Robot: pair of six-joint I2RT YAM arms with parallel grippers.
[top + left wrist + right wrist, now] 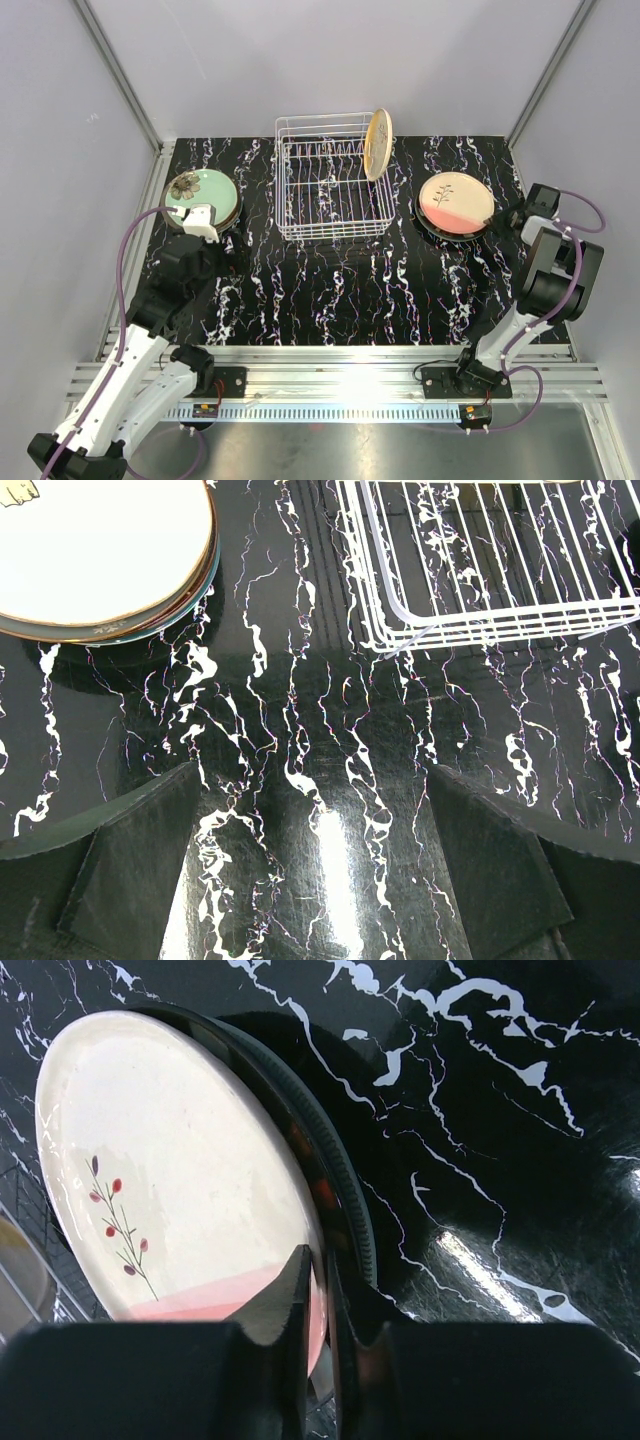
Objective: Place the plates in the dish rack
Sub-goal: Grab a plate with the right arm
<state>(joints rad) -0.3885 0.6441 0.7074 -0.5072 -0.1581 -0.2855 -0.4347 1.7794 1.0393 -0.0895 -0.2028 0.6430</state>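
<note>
White-and-pink plate, topmost of the right stack, is pinched narrowly at its near rim by the right gripper. So shallow a bite on glossy glaze may slip when lifted. Left gripper hangs wide open. Beyond, the dish rack holds one beige plate.

Enclosed at rear and both sides by plain pale grey wall panels, joined at the corners by slanting aluminium posts. Surfaced with glossy black tabletop, white-veined like marble. Edged at the near side by ribbed aluminium rail, bright with overhead glare. Bordered below by brushed metal sheet.
</note>
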